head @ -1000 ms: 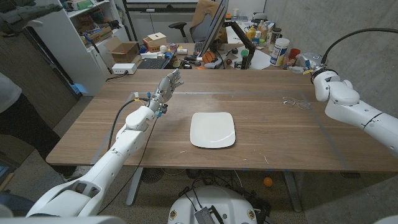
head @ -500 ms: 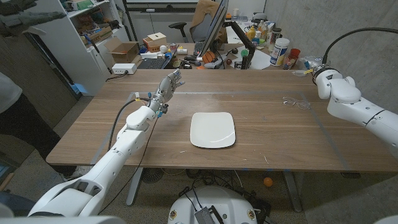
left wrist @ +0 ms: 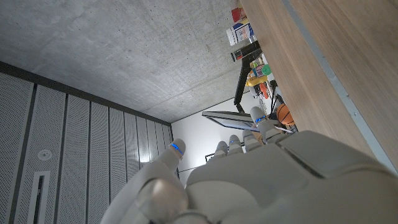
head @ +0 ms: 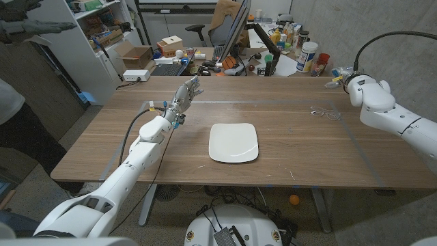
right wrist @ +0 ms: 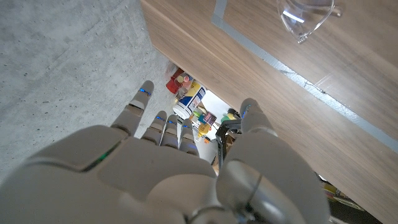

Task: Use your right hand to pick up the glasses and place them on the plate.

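the plate [head: 233,142] is my landmark. it is white, square with round corners, and it sits on the brown wooden table [head: 293,157], near the middle.

the glasses [head: 326,112] are clear and thin. they lie on the table well off to the right of the plate and a bit farther back, near the table's far right corner. in my right wrist view i see the glasses [right wrist: 306,14] lying on the wood next to a pale line on the table. nothing touches them.

my right hand [head: 343,76] is up off the table, past the glasses, farther from the plate than they are, by the far right edge. in the right wrist view my right hand [right wrist: 180,168] has its fingers [right wrist: 138,101] spread apart and reaching out, with nothing in them.

my left hand [head: 184,93] is to the left of the plate and farther back, over the wood. its fingers are stretched out and apart, holding nothing. in the left wrist view my left hand [left wrist: 267,174] shows from the palm side, fingers reaching along the table.

behind the table, far from the plate, there is a messy desk [head: 273,48] with bottles and boxes.
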